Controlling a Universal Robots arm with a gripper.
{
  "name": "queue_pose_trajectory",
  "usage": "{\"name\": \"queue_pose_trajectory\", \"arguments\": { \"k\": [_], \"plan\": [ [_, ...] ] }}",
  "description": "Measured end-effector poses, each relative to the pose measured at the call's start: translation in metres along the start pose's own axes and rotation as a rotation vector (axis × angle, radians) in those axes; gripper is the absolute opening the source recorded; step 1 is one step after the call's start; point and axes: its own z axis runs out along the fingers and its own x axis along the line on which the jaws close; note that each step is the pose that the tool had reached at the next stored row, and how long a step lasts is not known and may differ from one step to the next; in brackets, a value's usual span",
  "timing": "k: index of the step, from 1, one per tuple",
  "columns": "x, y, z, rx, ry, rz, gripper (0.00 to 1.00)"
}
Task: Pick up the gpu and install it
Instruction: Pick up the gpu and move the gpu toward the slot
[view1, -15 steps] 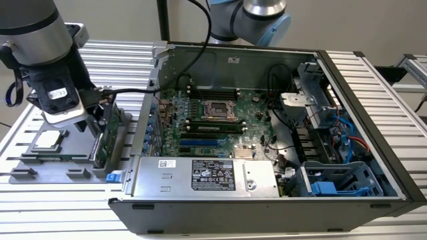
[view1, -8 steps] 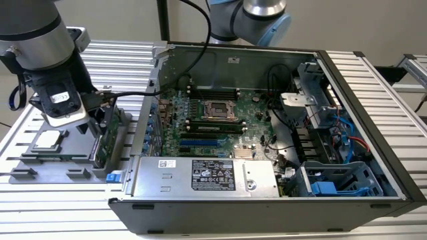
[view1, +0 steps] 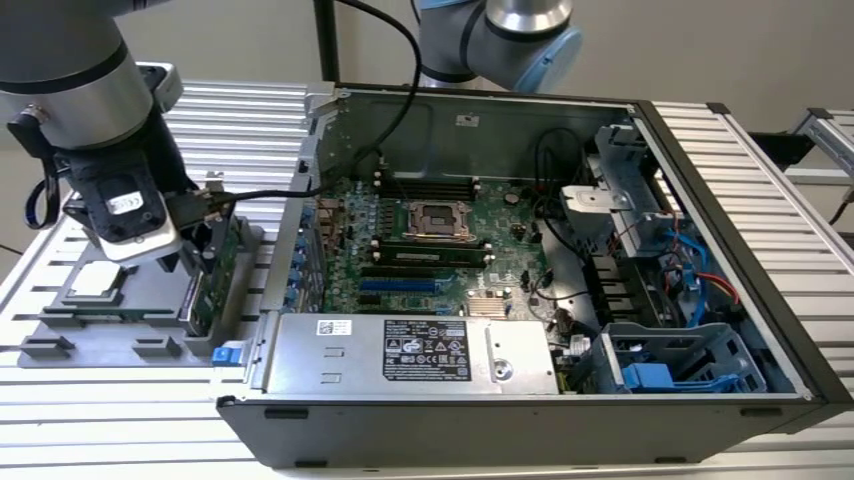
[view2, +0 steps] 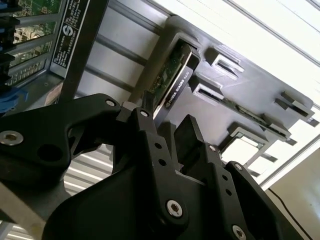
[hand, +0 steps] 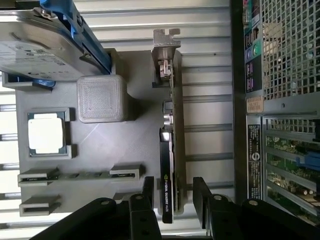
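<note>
The gpu, a thin flat card with a green board face and a black shroud face, stands on edge in a slot along one side of the grey moulded holder tray. Its long axis follows that side, with the silver bracket at one tray end. At the other end the black two-fingered gripper straddles it, jaws apart and holding nothing. The card looks light, stiff and fragile, best pinched across its flat faces.
</note>
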Motion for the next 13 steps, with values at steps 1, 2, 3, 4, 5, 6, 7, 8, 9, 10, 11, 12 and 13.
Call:
{"name": "queue_pose_trajectory", "arguments": {
  "k": [1, 2, 3, 4, 5, 6, 7, 8, 9, 10, 11, 12, 13],
  "plan": [
    [0.0001, 0.0002, 0.0009, 0.0, -0.0001, 0.0, 1.0],
    [0.0001, 0.0005, 0.0017, 0.0001, -0.0001, 0.0, 1.0],
    [0.0002, 0.0009, 0.0025, 0.0001, -0.0002, 0.0, 1.0],
    [0.0002, 0.0012, 0.0034, 0.0001, -0.0004, 0.0, 1.0],
    [0.0003, 0.0015, 0.0043, 0.0, -0.0005, 0.0, 1.0],
    [0.0003, 0.0018, 0.0051, 0.0, -0.0006, 0.0, 1.0],
    [0.0004, 0.0022, 0.006, 0.0, -0.0007, 0.0, 1.0],
    [0.0004, 0.0024, 0.0068, 0.0, -0.0007, 0.0, 1.0],
    [0.0004, 0.0026, 0.0075, -0.0001, -0.0009, 0.0, 1.0],
    [0.0007, 0.003, 0.0082, 0.0, -0.0015, 0.0, 1.0],
    [0.0009, 0.0035, 0.009, 0.0, -0.0019, 0.0, 1.0],
    [0.001, 0.0042, 0.0098, -0.0001, -0.0024, 0.0, 1.0],
    [0.0011, 0.0049, 0.0108, -0.0002, -0.0029, 0.0, 1.0]
  ]
}}
